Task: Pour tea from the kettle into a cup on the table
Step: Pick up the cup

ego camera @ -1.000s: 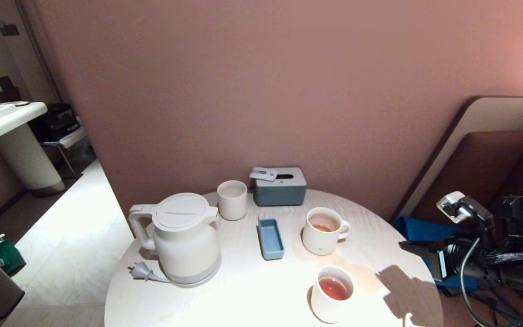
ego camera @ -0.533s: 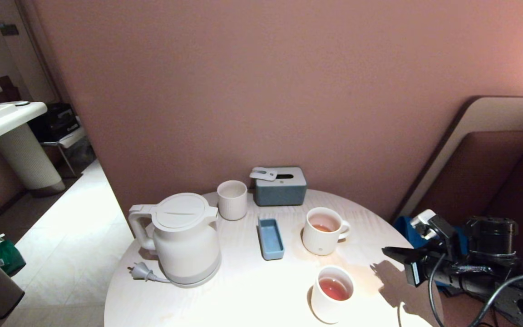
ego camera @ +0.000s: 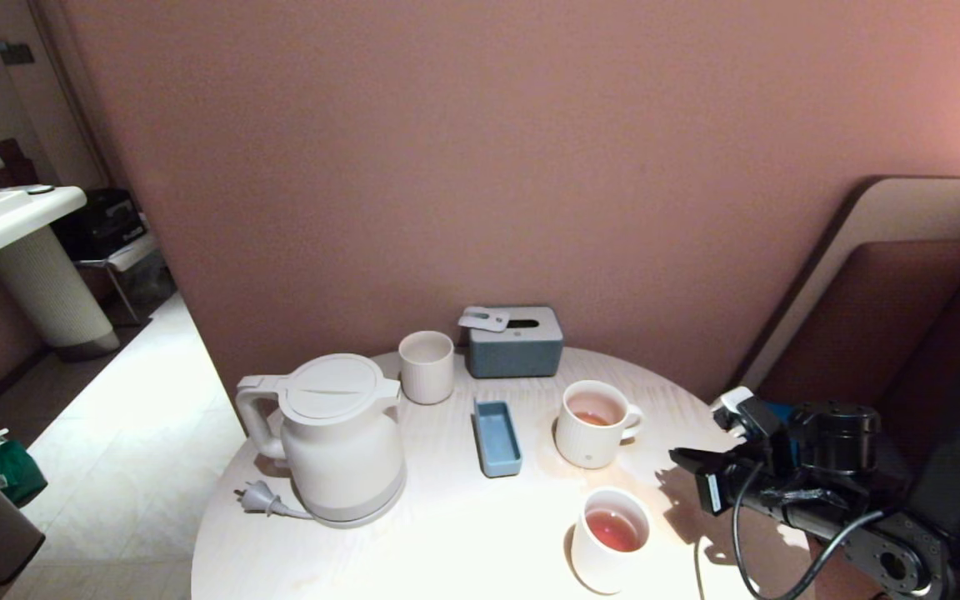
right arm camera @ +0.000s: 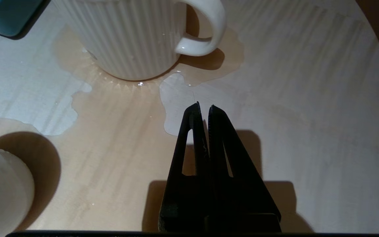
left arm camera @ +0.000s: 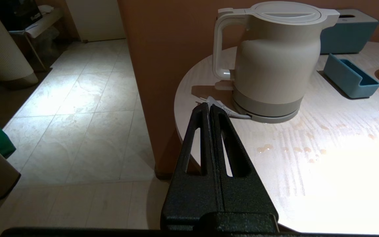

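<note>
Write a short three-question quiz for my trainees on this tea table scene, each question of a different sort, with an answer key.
1. True or false: the kettle is lifted off the table.
2. Multiple choice: what surrounds the foot of the ribbed cup in the right wrist view? A) dry wood B) a puddle of spilled tea C) a saucer
3. Short answer: which vessel beside the grey tissue box looks empty?

Key
1. False: it stands upright on the table, its plug lying loose.
2. B. The right gripper, shut, points toward it.
3. The handleless tumbler; the front cup holds tea.
</note>
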Motion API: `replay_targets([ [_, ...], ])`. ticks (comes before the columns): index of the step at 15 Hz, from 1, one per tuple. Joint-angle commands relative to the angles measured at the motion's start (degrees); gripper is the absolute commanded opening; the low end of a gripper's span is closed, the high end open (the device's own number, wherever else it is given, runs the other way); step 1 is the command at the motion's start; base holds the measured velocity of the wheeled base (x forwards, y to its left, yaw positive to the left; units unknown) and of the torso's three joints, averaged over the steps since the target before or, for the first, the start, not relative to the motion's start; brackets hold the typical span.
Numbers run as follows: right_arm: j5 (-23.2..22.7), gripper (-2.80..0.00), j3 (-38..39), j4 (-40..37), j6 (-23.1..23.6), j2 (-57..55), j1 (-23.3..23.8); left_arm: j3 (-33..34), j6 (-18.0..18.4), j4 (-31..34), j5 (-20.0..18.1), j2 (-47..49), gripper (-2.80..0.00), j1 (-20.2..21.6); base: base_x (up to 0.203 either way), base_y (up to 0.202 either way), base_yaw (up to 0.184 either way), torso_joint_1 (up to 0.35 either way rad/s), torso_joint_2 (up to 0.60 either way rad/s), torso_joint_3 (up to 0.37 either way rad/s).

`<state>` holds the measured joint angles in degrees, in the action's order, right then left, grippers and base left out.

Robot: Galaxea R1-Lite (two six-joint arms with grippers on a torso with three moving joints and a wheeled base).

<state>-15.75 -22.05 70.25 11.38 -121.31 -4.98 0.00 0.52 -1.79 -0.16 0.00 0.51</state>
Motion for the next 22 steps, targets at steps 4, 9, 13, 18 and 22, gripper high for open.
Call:
replay_targets([
  [4, 7.4, -2.8, -2.5, -0.1, -3.8, -0.4, -4.1, 0.0, 0.0, -0.1, 0.0, 0.1, -2.8, 0.0, 0.0, 0.0, 0.0, 0.0, 0.0, 0.0],
  [9, 11.5, -2.8, -5.3, -0.2, -6.7, -2.2, -4.6, 0.0, -0.1, -0.1, 0.0, 0.1, -2.8, 0.0, 0.0, 0.0, 0.0, 0.0, 0.0, 0.0],
  [13, 11.9, 0.0, -5.8, -0.1, -6.9, -3.2, -4.6, 0.0, -0.1, -0.1, 0.0, 0.1, -2.8, 0.0, 0.0, 0.0, 0.0, 0.0, 0.0, 0.0],
  [18, 12.0, 0.0, -7.7, -0.1, -7.0, -4.2, -4.6, 0.0, -0.1, -0.1, 0.0, 0.1, -2.8, 0.0, 0.0, 0.0, 0.0, 0.0, 0.0, 0.0],
  [22, 14.0, 0.0, -10.0, 0.3, -8.3, -5.5, -4.6, 0.0, -0.1, -0.1, 0.0, 0.1, -2.8, 0.0, 0.0, 0.0, 0.0, 0.0, 0.0, 0.0],
])
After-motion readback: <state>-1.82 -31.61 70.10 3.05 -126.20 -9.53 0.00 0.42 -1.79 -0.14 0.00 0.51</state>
